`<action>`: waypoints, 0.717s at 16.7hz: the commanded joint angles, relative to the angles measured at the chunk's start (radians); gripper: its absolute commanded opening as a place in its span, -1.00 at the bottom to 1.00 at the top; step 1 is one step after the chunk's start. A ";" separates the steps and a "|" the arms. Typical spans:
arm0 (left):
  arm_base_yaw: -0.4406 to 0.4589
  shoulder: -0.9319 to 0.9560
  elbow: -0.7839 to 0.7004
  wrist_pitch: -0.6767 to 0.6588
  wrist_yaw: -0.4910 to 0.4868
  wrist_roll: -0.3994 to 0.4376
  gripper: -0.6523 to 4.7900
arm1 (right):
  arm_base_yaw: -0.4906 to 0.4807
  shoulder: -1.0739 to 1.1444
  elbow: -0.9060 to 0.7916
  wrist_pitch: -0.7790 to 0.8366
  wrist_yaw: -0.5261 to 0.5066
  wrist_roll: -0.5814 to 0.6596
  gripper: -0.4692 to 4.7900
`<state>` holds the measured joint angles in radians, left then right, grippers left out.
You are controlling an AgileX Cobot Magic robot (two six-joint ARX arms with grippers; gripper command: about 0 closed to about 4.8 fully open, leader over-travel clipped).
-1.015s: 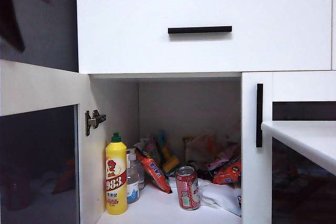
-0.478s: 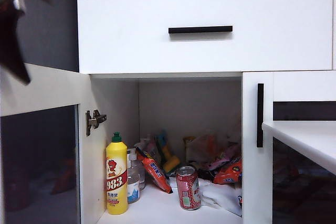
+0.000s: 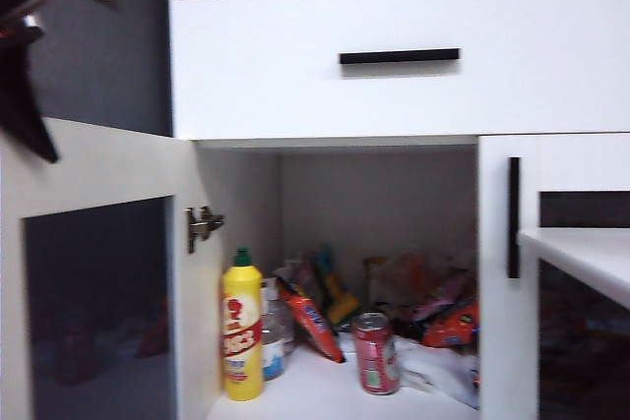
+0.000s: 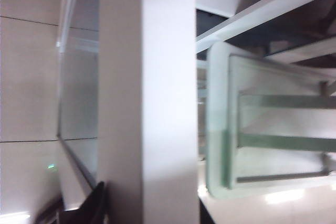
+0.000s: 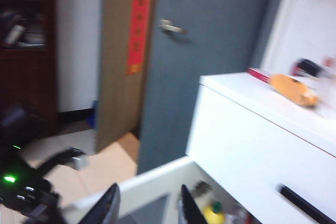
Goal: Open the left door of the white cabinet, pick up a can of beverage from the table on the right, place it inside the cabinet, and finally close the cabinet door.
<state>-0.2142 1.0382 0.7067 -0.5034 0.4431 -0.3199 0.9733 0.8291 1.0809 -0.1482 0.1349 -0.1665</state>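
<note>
Red beverage can (image 3: 375,352) stood inside white cabinet (image 3: 394,66). Glass-paned left door (image 3: 98,272) was open for closing. Left gripper (image 3: 22,66) at its top edge, fingers partly closed. Right gripper (image 5: 147,205) fingers were seen slightly apart, empty.

The white cabinet (image 3: 394,56) was faced frontally at twelve o'clock; both wrist views shared the left door (image 4: 142,98).

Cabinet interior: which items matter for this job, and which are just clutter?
Job:
- can of beverage, inside
- left door, open
- left gripper, above door
- right gripper, empty

Clutter:
- yellow bottle
- snack packets
</note>
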 commanded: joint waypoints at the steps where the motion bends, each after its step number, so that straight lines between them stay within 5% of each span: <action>1: -0.140 0.006 0.015 0.384 0.392 -0.111 -0.48 | -0.002 -0.009 0.004 0.014 0.001 0.002 -0.26; 4: -0.363 0.006 0.016 0.519 0.380 -0.216 0.38 | -0.011 -0.038 0.003 0.014 0.001 0.002 -0.26; 8: -0.586 0.042 0.018 0.730 0.222 -0.267 0.43 | -0.083 -0.060 0.003 0.021 -0.027 0.002 -0.26; 12: -0.565 0.044 0.018 0.689 0.137 -0.209 0.23 | -0.151 -0.064 0.003 0.024 -0.021 0.002 -0.26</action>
<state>-0.7757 1.0798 0.7261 0.2085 0.5911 -0.5655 0.8459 0.7715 1.0794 -0.1474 0.1032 -0.1665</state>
